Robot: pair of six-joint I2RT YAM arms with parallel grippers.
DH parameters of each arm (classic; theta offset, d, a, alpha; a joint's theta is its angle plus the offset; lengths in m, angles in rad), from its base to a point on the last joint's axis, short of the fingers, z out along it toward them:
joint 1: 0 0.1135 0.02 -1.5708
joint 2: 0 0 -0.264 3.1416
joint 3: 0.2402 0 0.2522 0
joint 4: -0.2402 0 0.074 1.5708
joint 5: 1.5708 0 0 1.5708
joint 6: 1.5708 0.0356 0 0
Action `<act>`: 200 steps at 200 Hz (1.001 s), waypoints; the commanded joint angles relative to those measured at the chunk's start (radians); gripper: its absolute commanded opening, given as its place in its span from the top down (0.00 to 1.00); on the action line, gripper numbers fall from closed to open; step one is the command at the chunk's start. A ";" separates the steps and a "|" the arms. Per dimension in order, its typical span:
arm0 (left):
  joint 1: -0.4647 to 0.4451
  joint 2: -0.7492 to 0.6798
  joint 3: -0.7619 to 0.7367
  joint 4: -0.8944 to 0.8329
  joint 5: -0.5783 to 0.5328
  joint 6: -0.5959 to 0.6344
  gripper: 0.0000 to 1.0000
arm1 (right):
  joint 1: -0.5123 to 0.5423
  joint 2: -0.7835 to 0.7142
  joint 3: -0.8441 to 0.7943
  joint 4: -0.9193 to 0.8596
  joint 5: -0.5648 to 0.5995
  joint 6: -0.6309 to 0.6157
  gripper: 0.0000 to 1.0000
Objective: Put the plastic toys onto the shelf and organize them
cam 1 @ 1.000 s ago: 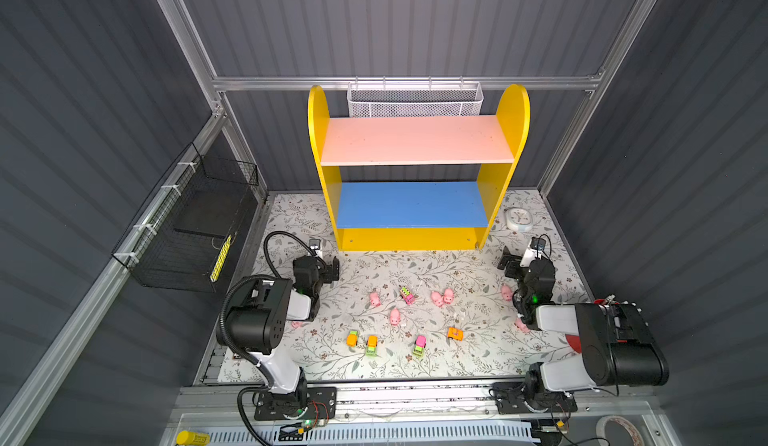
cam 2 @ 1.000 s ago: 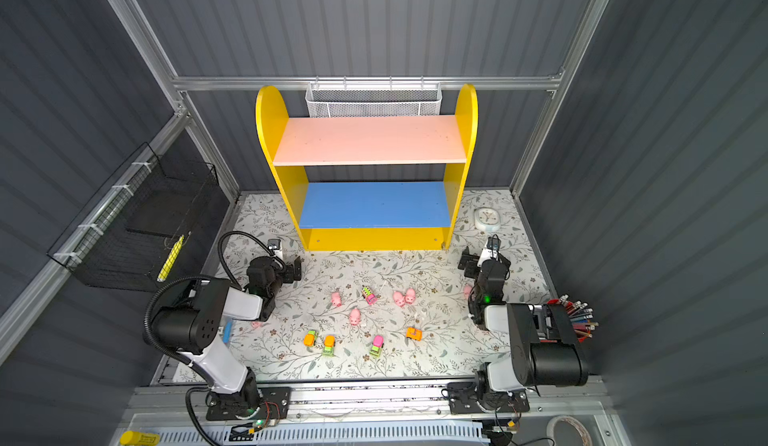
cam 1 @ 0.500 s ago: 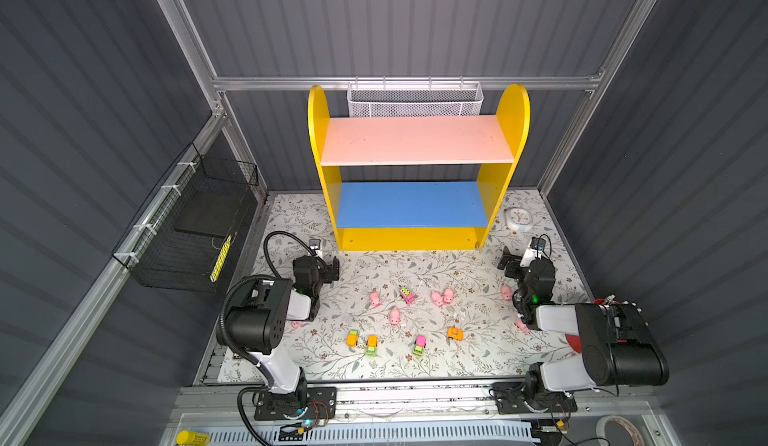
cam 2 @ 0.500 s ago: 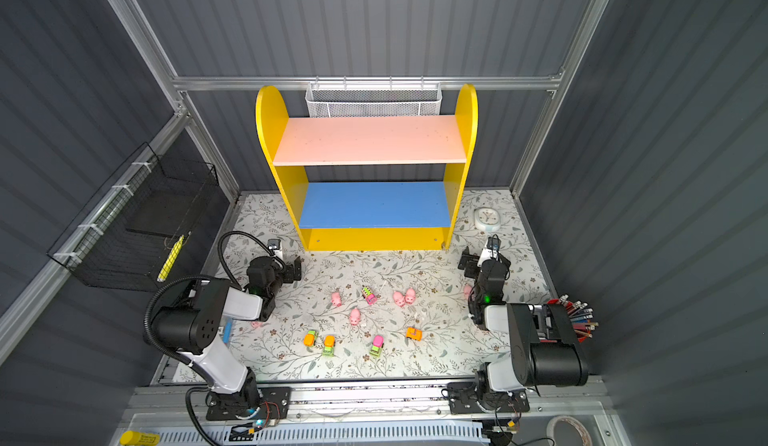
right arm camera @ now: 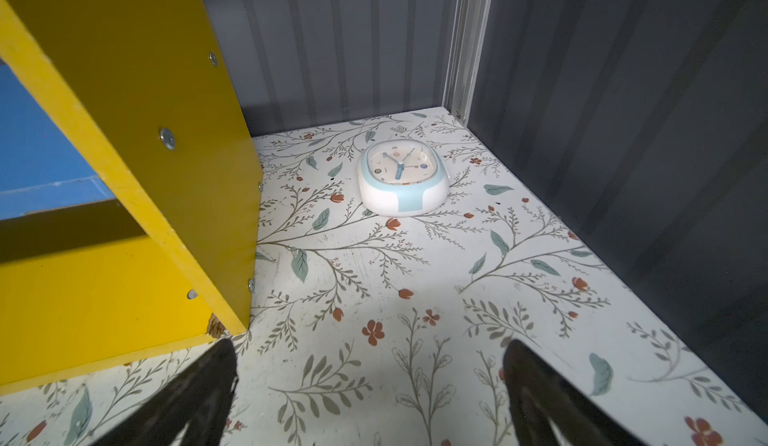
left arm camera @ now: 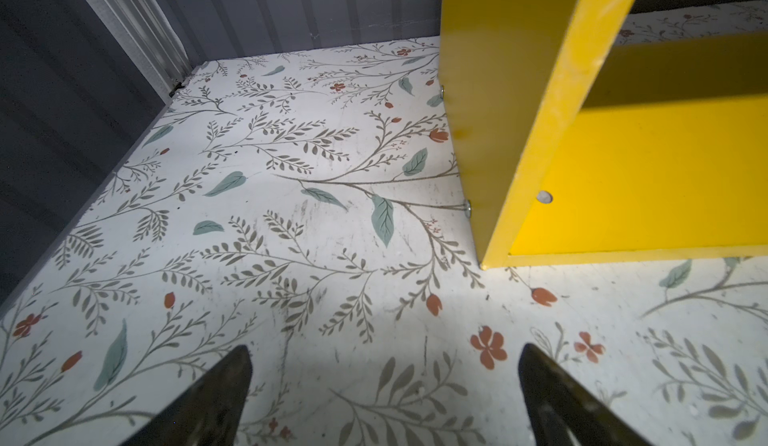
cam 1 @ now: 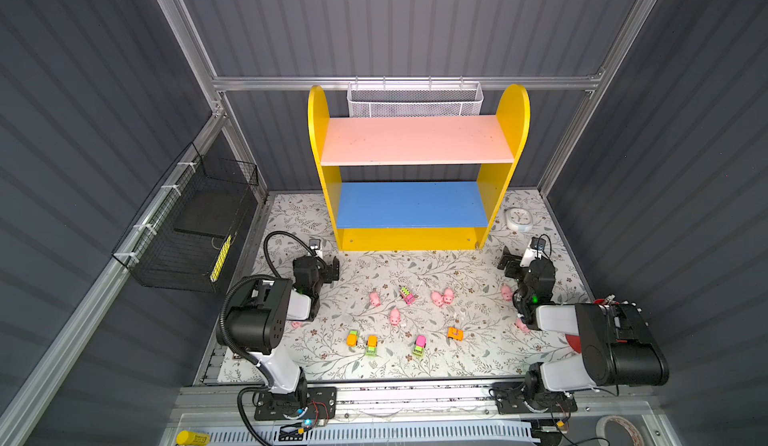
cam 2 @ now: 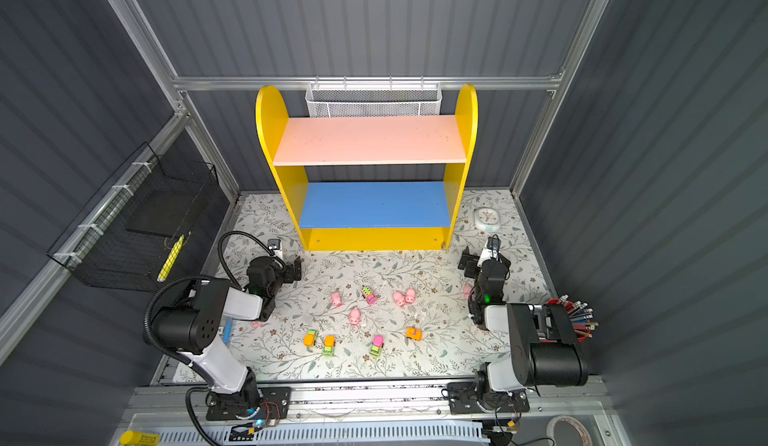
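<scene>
Both arms sit folded low at the near corners of the counter [cam 1: 478,361], forearms stretched toward the shelf [cam 1: 415,140]. The left end effector [left arm camera: 384,352] hangs just over the floral surface near the shelf's left front foot, spread wide with nothing between its fingers. The right end effector [right arm camera: 368,346] hangs by the right front foot, equally wide and empty, facing a white clock [right arm camera: 401,182] lying flat beside the shelf.

The plastic toys are scattered on the counter between the arms, none on either board. Four toy vehicles [cam 1: 372,345] form a loose row nearest the arm bases. Three of them lie lengthwise roughly toward the shelf, and the orange one [cam 1: 455,334] lies aslant. A fifth vehicle [cam 1: 408,295] lies diagonally among the pink pigs [cam 1: 395,316], two of which stand side by side.
</scene>
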 commanded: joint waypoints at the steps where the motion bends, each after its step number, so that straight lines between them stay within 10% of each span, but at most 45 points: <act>1: 0.007 -0.004 -0.003 0.027 0.013 0.017 0.00 | 0.026 -0.037 -0.027 0.053 0.062 -0.018 0.01; 111: 0.007 -0.009 -0.005 0.041 -0.038 0.002 0.00 | 0.079 -0.396 0.020 -0.350 0.132 0.010 0.01; 200: -0.090 -0.288 0.144 -0.415 -0.079 -0.015 0.00 | 0.167 -0.551 0.162 -0.869 0.207 0.159 0.01</act>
